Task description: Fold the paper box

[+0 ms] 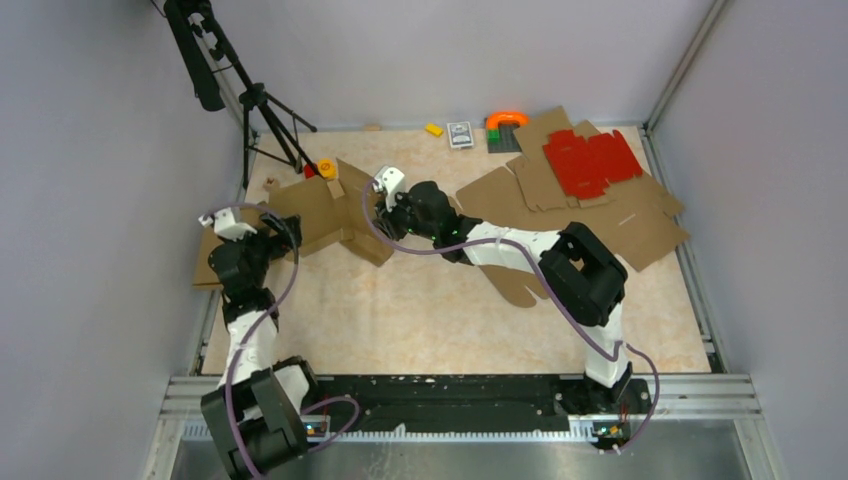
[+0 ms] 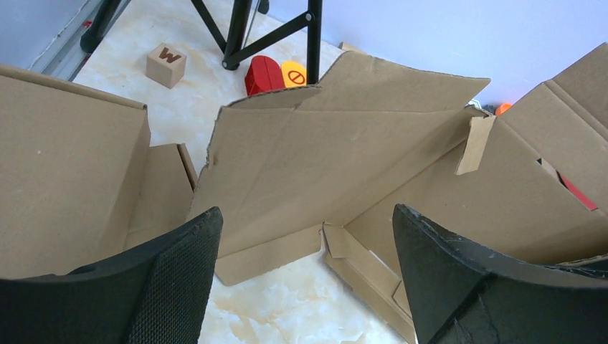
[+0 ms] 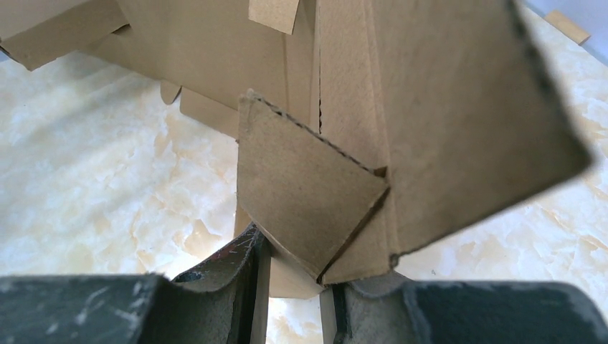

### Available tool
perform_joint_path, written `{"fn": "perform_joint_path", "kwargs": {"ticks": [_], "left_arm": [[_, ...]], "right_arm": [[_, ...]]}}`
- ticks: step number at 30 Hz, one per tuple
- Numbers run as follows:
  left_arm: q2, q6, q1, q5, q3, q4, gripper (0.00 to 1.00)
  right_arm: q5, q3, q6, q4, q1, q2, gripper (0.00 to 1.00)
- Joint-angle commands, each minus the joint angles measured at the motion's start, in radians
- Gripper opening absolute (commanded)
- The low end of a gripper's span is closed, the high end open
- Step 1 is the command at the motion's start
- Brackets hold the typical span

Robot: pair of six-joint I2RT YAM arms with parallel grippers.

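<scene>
The paper box (image 1: 322,208) is a brown cardboard piece, partly folded, with panels standing up at the table's back left. My left gripper (image 1: 270,228) is at its left end, open, with nothing between its fingers. In the left wrist view the gripper (image 2: 307,215) faces the raised panels (image 2: 323,165) over bare table. My right gripper (image 1: 380,218) reaches in from the right and is shut on a folded corner of the box. In the right wrist view the gripper (image 3: 295,266) pinches overlapping flaps (image 3: 308,193).
A black tripod (image 1: 265,110) stands behind the box, with a lettered wooden block (image 2: 166,64) and a red and yellow toy (image 1: 322,168) near it. A red die-cut sheet (image 1: 590,160) lies on flat cardboard sheets (image 1: 620,220) at the back right. Small items (image 1: 460,134) line the back edge.
</scene>
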Motion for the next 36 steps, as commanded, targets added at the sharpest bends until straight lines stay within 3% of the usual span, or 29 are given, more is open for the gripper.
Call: {"fn": "perform_joint_path", "kwargs": {"ticks": [1, 7, 10, 17, 21, 24, 27, 32, 34, 36], "left_arm": [[0.037, 0.026, 0.022, 0.045, 0.047, 0.089, 0.88], [0.141, 0.014, 0.031, 0.087, 0.087, 0.126, 0.88], [0.197, 0.015, 0.032, 0.19, 0.123, 0.138, 0.83], [0.189, -0.075, 0.032, 0.29, 0.063, 0.289, 0.57], [0.158, -0.115, 0.029, 0.311, 0.025, 0.328, 0.35], [0.117, -0.108, 0.023, 0.295, 0.012, 0.286, 0.32], [0.03, -0.057, 0.023, 0.162, 0.022, 0.118, 0.43], [-0.106, -0.02, 0.023, -0.194, 0.071, -0.194, 0.76], [-0.128, 0.014, 0.023, -0.293, 0.082, -0.232, 0.83], [-0.106, 0.053, 0.024, -0.287, 0.081, -0.18, 0.89]], "right_arm": [[-0.041, 0.008, 0.012, -0.108, -0.003, 0.045, 0.2], [-0.042, -0.001, 0.001, -0.108, -0.004, 0.035, 0.2], [-0.039, -0.002, 0.0, -0.108, -0.004, 0.028, 0.2], [-0.036, 0.001, -0.003, -0.112, -0.004, 0.023, 0.2], [-0.027, 0.001, -0.006, -0.116, -0.004, 0.017, 0.2], [-0.031, 0.001, -0.005, -0.118, -0.003, 0.014, 0.2], [-0.033, 0.003, -0.005, -0.12, -0.002, 0.016, 0.2], [-0.035, 0.004, -0.005, -0.123, -0.004, 0.015, 0.2], [-0.04, 0.004, -0.002, -0.122, -0.004, 0.012, 0.2], [-0.044, 0.001, 0.0, -0.12, -0.004, 0.008, 0.2]]}}
